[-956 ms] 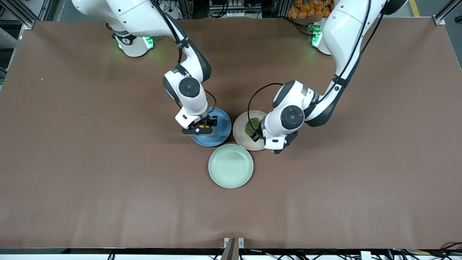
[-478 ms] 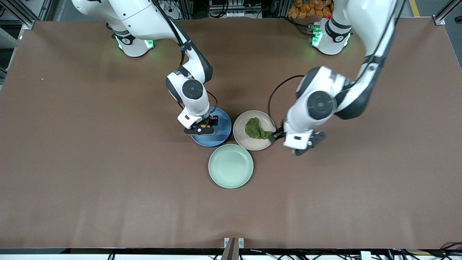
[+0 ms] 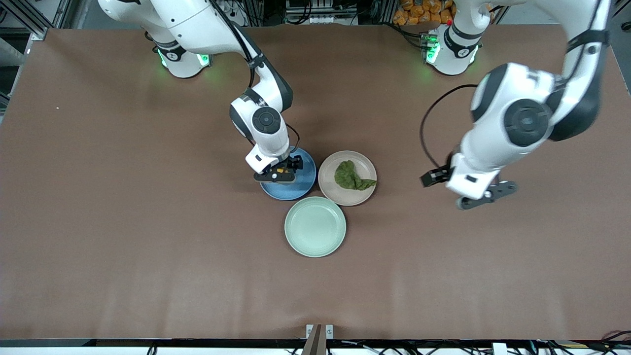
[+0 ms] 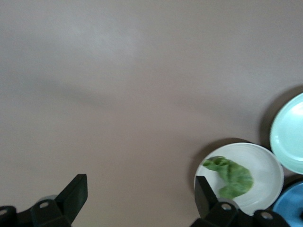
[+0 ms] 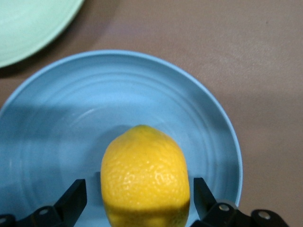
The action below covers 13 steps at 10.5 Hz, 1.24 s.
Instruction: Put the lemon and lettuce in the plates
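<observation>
Brown table [image 3: 123, 222], mat-covered. Three plates sit directly on it, clustered at frame centre: blue plate [image 3: 303, 185] centre-left, beige-pink plate [image 3: 330, 185] beside it centre-right, mint-green plate [image 3: 315, 227] just below both, all nearly touching. Arm bases stand at the top edge.
</observation>
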{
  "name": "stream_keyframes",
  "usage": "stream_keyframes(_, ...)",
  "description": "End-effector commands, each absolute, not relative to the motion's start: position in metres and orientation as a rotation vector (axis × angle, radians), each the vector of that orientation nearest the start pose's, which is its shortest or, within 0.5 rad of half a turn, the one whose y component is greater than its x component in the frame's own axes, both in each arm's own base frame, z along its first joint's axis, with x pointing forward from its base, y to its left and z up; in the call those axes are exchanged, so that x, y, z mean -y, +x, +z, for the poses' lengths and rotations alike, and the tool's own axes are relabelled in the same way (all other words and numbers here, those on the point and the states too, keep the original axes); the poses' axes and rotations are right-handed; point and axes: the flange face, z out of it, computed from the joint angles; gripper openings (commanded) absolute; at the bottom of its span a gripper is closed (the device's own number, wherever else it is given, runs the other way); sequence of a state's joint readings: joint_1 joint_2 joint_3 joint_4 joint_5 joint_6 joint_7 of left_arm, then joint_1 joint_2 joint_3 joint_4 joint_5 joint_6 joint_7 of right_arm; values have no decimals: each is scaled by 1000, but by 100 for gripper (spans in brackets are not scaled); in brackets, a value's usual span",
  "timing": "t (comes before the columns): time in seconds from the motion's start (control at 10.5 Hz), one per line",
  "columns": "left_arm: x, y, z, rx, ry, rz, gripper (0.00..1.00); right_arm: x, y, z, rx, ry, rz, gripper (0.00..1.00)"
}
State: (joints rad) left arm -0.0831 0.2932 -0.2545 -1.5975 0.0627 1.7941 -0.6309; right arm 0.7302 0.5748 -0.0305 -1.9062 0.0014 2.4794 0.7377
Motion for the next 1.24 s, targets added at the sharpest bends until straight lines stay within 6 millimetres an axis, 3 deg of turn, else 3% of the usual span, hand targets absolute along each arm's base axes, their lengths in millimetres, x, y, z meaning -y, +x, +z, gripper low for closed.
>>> stream_keyframes(0.0, 153, 605, 481, 379, -3064, 116, 100, -406, 502, 219, -108, -3135, -26, 100)
stream_keyframes(0.19, 125, 603, 514, 333, -3071, 88, 100, -400, 527, 246, -126, -3160, 29, 100)
stream_keyframes(0.38, 91, 605, 543, 264, -3091, 94, 100, -377, 551, 273, -27, -3192, 109, 100)
stream_keyframes(0.48, 86, 602, 553, 253, -3093, 76, 100, -363, 564, 285, 10, -3197, 135, 100)
stream_keyframes(0.76, 69, 591, 577, 284, -3095, 46, 100, -296, 597, 322, 179, -3183, 175, 100)
stream_keyframes(1.15, 71, 571, 604, 274, -3101, 30, 100, -202, 628, 351, 283, -3170, 176, 100)
